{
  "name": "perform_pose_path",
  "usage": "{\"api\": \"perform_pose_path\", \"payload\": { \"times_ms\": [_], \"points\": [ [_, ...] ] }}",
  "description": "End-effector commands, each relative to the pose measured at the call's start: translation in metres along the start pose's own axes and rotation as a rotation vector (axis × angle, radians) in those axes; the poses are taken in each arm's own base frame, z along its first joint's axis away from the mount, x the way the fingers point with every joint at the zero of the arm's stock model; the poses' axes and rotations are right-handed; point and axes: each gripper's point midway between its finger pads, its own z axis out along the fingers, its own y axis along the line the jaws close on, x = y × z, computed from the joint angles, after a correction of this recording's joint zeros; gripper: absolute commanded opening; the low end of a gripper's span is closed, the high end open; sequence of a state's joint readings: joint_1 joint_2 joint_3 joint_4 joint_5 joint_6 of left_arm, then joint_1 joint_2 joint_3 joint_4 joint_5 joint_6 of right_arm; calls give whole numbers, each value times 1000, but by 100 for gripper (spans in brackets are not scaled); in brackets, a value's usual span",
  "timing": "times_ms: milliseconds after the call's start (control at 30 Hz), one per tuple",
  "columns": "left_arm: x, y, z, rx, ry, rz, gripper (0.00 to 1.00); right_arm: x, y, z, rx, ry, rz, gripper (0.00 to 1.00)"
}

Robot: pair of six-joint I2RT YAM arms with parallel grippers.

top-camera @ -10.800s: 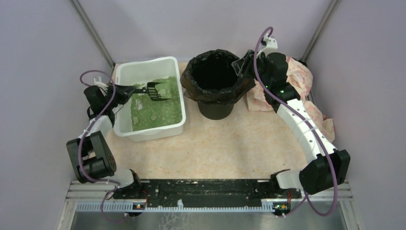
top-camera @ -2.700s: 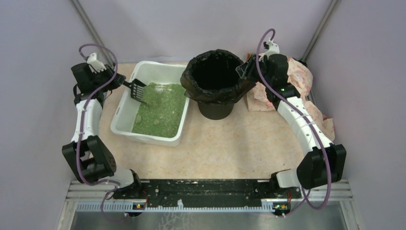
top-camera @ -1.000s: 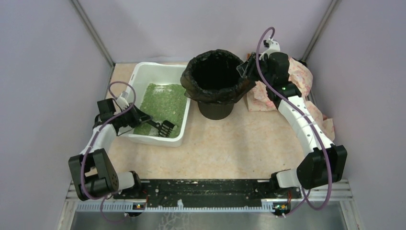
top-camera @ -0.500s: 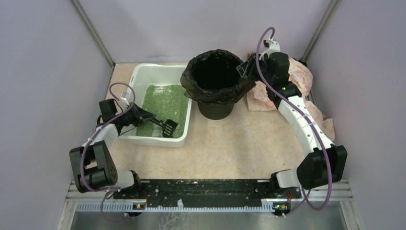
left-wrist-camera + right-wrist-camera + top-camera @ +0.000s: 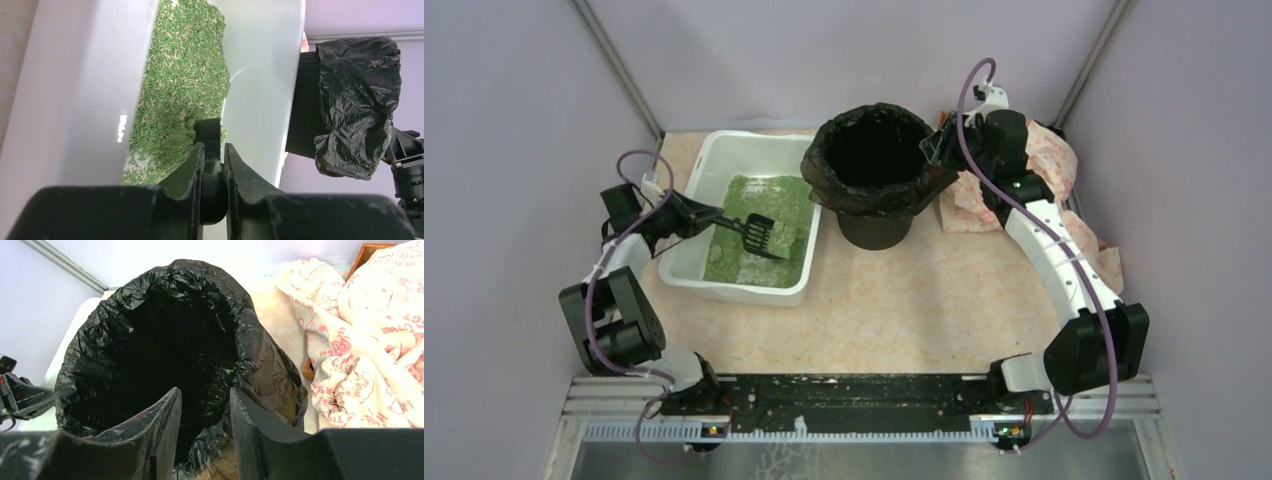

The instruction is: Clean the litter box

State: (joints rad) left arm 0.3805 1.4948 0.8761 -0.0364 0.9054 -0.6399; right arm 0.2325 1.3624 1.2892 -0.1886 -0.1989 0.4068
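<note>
Clenching the scoop (image 5: 759, 232) by its handle, the left tool (image 5: 214, 146) hangs over the litter box (image 5: 734, 290), just left of the bin (image 5: 819, 165). Whether the right tool (image 5: 204, 392) grips anything is unclear. The box is likely stiff but litter-heavy, best held by its rim.

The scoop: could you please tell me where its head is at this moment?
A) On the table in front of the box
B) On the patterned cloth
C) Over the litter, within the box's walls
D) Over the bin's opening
C: the top view shows the scoop, held by the left hand, with its head over the green litter inside the litter box, short of the bin.
</note>
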Motion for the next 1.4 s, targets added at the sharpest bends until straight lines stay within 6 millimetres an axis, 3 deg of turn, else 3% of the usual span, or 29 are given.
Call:
{"api": "perform_pose_path", "payload": {
  "times_ms": [0,167,400,633,800,867,933,967,1067,1200,1300,1367],
  "points": [
    [-13,-2,0,18,-6,-12,0,-26,5,-6,-1,-69,-40,41],
    [-26,-1,0,45,-33,-29,0,-28,5,-2,0,-69,-39,41],
    [-55,-17,-13,186,-137,-45,0,-28,2,1,12,-65,-40,41],
    [-86,-2,-44,226,-252,-91,0,-33,2,-1,20,-71,-53,41],
    [-88,-12,-46,316,-286,-130,0,-35,2,0,23,-74,-49,41],
    [-90,-16,-36,314,-295,-149,0,-36,4,1,14,-85,-37,41],
    [-83,-35,-22,359,-248,-112,0,-34,4,4,9,-81,-25,41],
    [-85,-36,-25,363,-264,-113,0,-33,4,5,9,-78,-18,41],
    [-96,-21,-39,323,-312,-129,0,-40,8,3,-3,-104,-6,41],
    [-85,-39,-27,338,-252,-72,0,-36,5,7,5,-88,-7,41],
    [-96,-9,-48,260,-300,-112,0,-42,9,4,-4,-106,-8,41],
    [-89,-21,-42,297,-262,-96,0,-38,6,4,3,-99,-10,41]
  ]
}}
